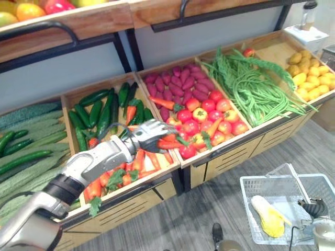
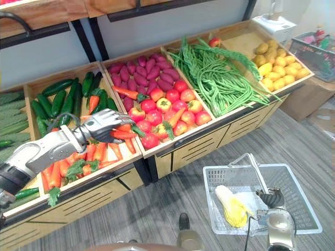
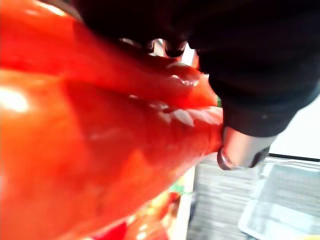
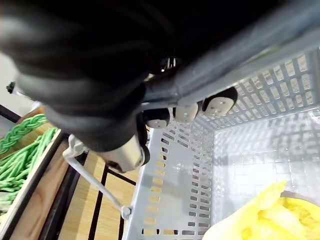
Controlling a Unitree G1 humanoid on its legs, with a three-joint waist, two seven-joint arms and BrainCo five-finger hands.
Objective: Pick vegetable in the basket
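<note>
Left hand (image 1: 148, 135) sat over the front half of the carrot crate (image 1: 131, 201), fingers curled round long orange-red carrots (image 1: 168, 144). The carrots' ends poked out toward the tomatoes (image 1: 212, 112). I could not tell whether they were clear of the pile beneath.

Right hand (image 4: 218, 104) was closed round a handle of the white basket (image 1: 251, 182), held low above the floor and well apart from the crate, on the robot's right. A yellow leafy cabbage (image 1: 269, 218) lay inside.

Judgement on the lift: raise them straight up, clear of the neighbouring carrots and the crate's front wall, before swinging right. Keep the grip firm. Lower them into the bare part of the basket beside the cabbage, avoiding the raised handle.

Up close the carrots looked glossy, smooth, orange-red and tapering, so they would likely slide through a loose hold.
</note>
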